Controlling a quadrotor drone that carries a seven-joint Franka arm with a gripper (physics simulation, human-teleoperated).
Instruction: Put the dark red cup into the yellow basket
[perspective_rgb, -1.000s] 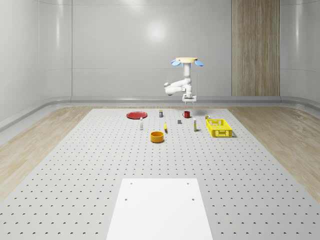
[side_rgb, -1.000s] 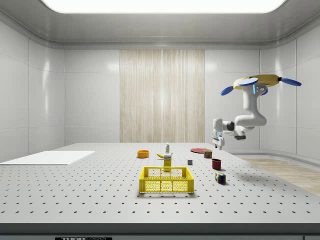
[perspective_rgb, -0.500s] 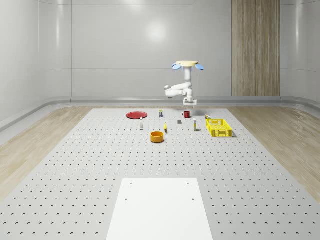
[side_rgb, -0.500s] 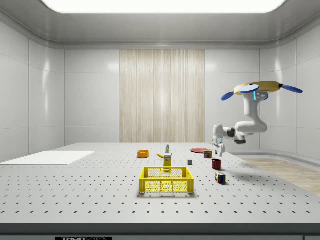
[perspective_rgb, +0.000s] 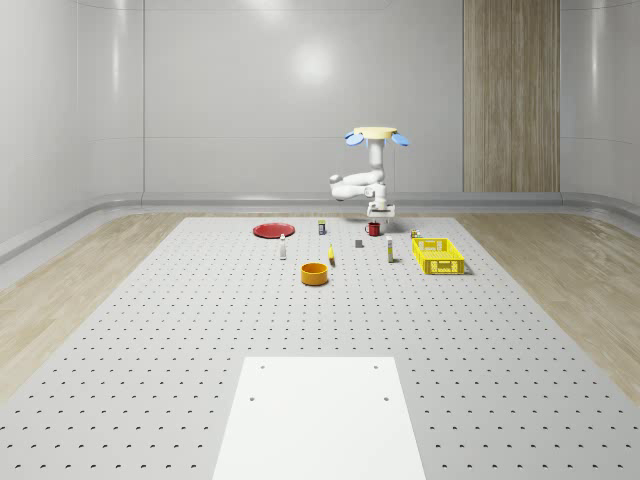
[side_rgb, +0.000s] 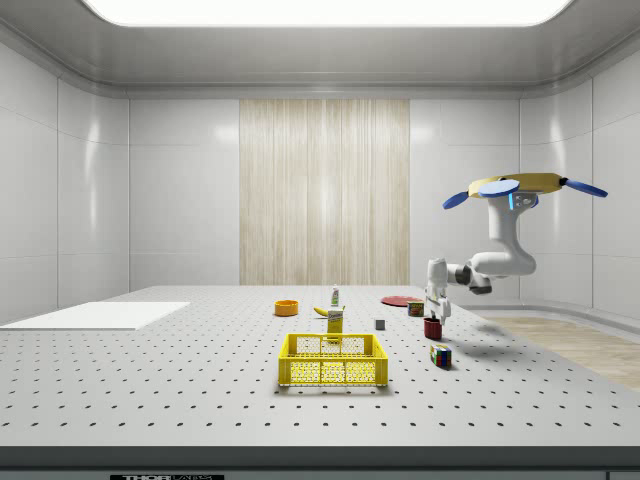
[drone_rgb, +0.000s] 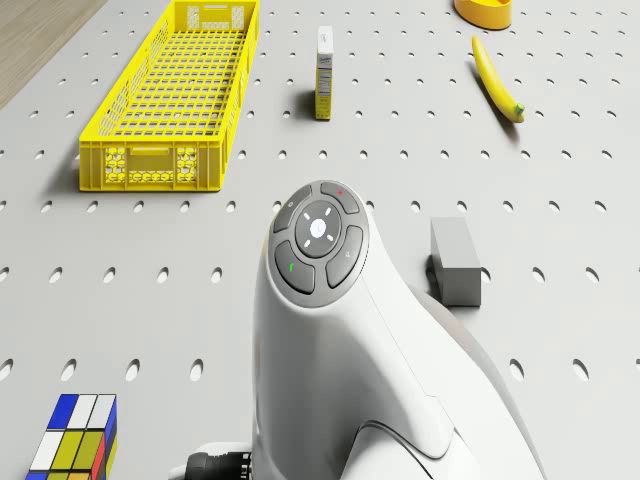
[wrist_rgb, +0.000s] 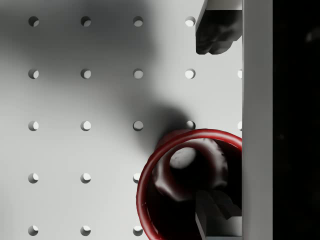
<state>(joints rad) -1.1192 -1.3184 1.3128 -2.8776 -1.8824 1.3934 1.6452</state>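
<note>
The hand (wrist_rgb: 220, 120) hangs open right above the dark red cup (wrist_rgb: 187, 185) on the table (wrist_rgb: 75, 150), one finger (wrist_rgb: 215, 30) outside the rim, the other inside; the drone (side_rgb: 520, 185) hovers behind it.

Drone: the yellow-topped quadrotor (side_rgb: 524, 184) has sunk lower over the far side of the perforated grey table (side_rgb: 200, 380).
Arm: folded down further.
Hand: the hand (side_rgb: 435, 313) has dropped from well above right onto the dark red cup (side_rgb: 433, 328), one finger (wrist_rgb: 217, 212) now inside its rim.
</note>
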